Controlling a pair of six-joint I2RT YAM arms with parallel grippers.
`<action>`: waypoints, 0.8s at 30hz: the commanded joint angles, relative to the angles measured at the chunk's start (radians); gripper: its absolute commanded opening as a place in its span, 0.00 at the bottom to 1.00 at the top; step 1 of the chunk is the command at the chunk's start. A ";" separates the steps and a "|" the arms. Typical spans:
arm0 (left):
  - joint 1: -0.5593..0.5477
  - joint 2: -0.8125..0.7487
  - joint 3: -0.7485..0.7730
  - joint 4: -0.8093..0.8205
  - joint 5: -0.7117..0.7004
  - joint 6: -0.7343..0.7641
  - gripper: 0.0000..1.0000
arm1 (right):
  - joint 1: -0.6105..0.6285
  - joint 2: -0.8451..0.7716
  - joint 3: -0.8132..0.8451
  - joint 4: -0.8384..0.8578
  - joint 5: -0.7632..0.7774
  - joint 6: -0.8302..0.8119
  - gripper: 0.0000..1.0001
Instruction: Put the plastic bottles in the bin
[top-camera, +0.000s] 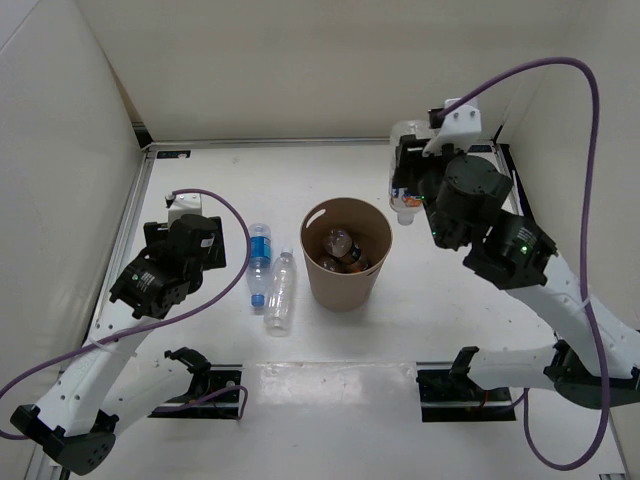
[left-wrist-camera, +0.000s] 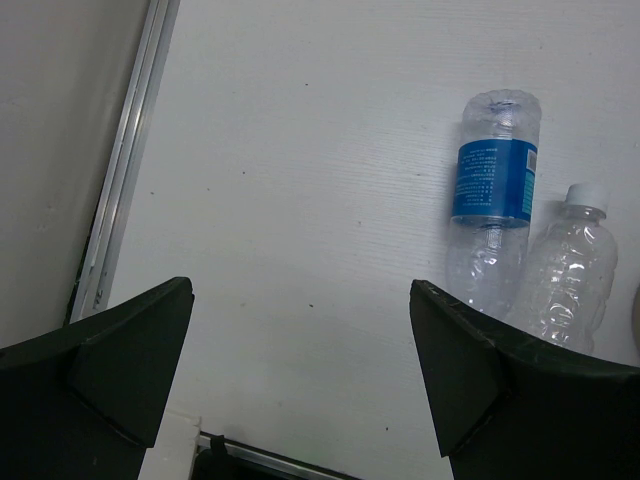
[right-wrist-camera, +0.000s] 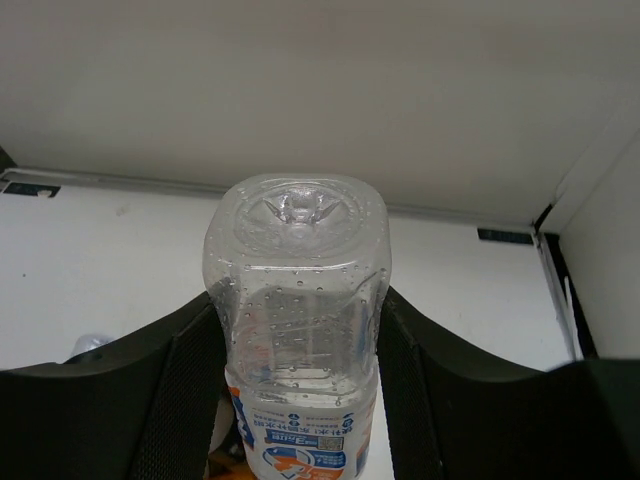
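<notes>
- My right gripper (right-wrist-camera: 296, 365) clamps the white-labelled bottle (right-wrist-camera: 298, 280), base toward the wrist camera.
- My left gripper (left-wrist-camera: 300, 300) is spread wide, holding nothing.
- The blue-labelled bottle (left-wrist-camera: 494, 180) and the unlabelled bottle (left-wrist-camera: 565, 270) lie side by side.

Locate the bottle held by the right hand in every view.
Top external: held bottle right of the bin, in the right hand.
Left wrist: not in it.
Right wrist: centre, base toward camera.
Shared landmark: the table's far rail, top and right wrist.

Bin (top-camera: 345, 290) centre, bottles (top-camera: 340, 246) in it; 2 more bottles (top-camera: 281, 295) side by side just L; another bottle (top-camera: 404, 195) behind-R
</notes>
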 joint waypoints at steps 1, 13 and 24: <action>0.005 -0.002 0.001 0.005 0.000 0.003 1.00 | 0.066 0.046 0.049 0.253 0.128 -0.214 0.00; 0.005 -0.001 0.001 0.007 -0.006 0.001 1.00 | -0.022 0.104 -0.049 0.153 -0.280 0.056 0.00; 0.005 -0.002 0.003 0.008 -0.001 0.001 1.00 | -0.144 0.060 -0.313 0.179 -0.424 0.194 0.00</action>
